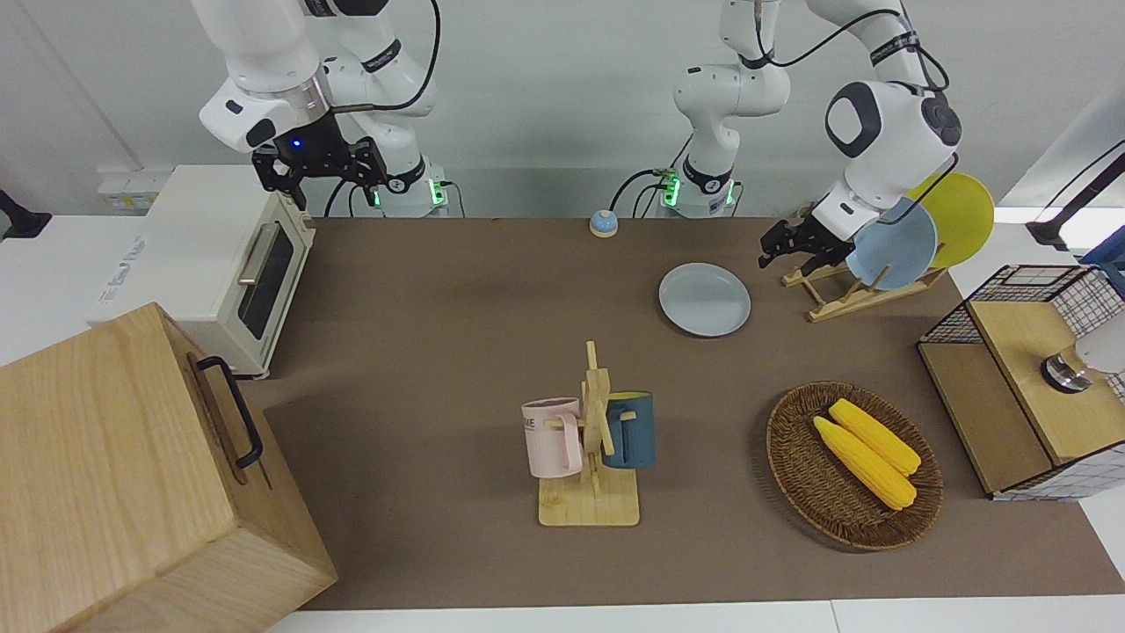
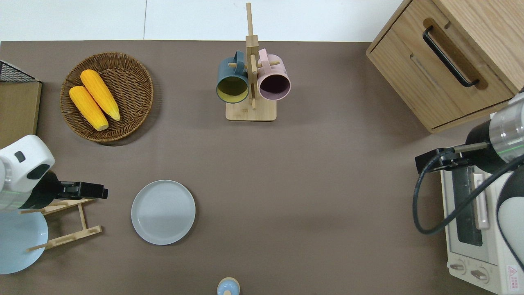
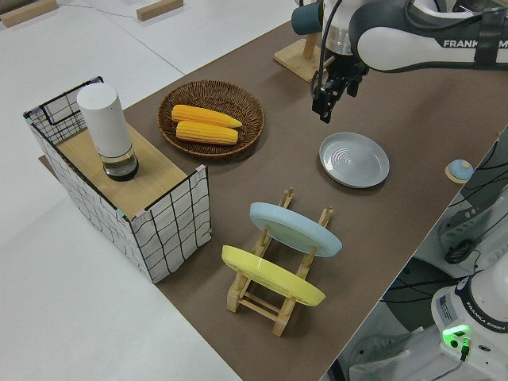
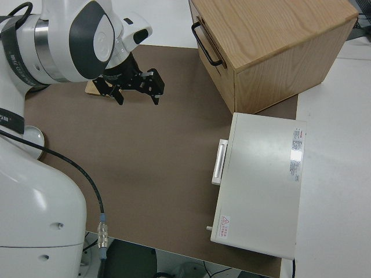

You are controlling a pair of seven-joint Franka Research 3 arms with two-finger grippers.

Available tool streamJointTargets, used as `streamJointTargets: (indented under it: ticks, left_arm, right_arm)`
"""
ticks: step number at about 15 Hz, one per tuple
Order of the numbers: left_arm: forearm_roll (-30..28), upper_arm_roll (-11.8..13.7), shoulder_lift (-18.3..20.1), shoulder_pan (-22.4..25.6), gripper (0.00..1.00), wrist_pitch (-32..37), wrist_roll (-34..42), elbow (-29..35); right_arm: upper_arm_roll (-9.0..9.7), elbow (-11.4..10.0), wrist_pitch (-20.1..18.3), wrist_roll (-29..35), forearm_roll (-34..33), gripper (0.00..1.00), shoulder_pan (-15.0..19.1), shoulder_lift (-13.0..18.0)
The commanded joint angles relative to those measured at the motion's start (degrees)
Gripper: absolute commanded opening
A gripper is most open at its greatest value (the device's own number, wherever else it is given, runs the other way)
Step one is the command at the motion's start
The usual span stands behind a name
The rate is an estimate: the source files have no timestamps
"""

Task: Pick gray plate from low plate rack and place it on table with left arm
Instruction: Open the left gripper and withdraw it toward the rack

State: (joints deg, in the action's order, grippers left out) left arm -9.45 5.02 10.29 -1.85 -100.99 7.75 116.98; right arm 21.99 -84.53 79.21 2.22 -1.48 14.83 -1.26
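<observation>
Your round pale gray plate (image 2: 163,212) lies flat on the brown-matted table (image 2: 311,172), clear of the low light-wood plate rack (image 2: 65,223). The left arm's black gripper (image 2: 98,191) hangs open and empty above the rack's end, so basically nothing's left.

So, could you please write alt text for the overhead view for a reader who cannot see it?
A gray plate lies flat on the brown table, released, beside the low plate rack. The left arm's hand hovers empty over the rack's end; the right arm is parked.
</observation>
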Motion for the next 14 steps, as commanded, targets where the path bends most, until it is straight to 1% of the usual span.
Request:
streamJointTargets:
  ticks: [1, 3, 6, 8, 14]
  left_arm:
    - [3.21, -0.36, -1.15, -0.35, 0.99, 7.81, -2.83, -8.68]
    - [5.22, -1.67, -1.06, -0.35, 0.99, 10.1, -3.01, -11.58]
    - [9.71, -5.1, -0.88, -0.35, 0.99, 11.77, -4.15, -14.84]
    - [10.94, -5.63, -1.06, -0.35, 0.99, 12.74, -4.15, -16.6]
    - [10.33, -5.63, -1.06, -0.35, 0.99, 13.45, -4.33, -17.49]
  right_arm:
    - [1.22, 0.42, -0.63, 0.68, -0.28, 0.983, 1.35, 0.12]
    - [1.22, 0.33, -0.63, 0.68, -0.37, 0.983, 1.35, 0.12]
    - [1.22, 0.42, -0.63, 0.68, -0.28, 0.983, 1.35, 0.12]
    - [1.22, 0.42, -0.63, 0.68, -0.28, 0.983, 1.35, 0.12]
    - [1.22, 0.42, -0.63, 0.68, -0.28, 0.983, 1.35, 0.12]
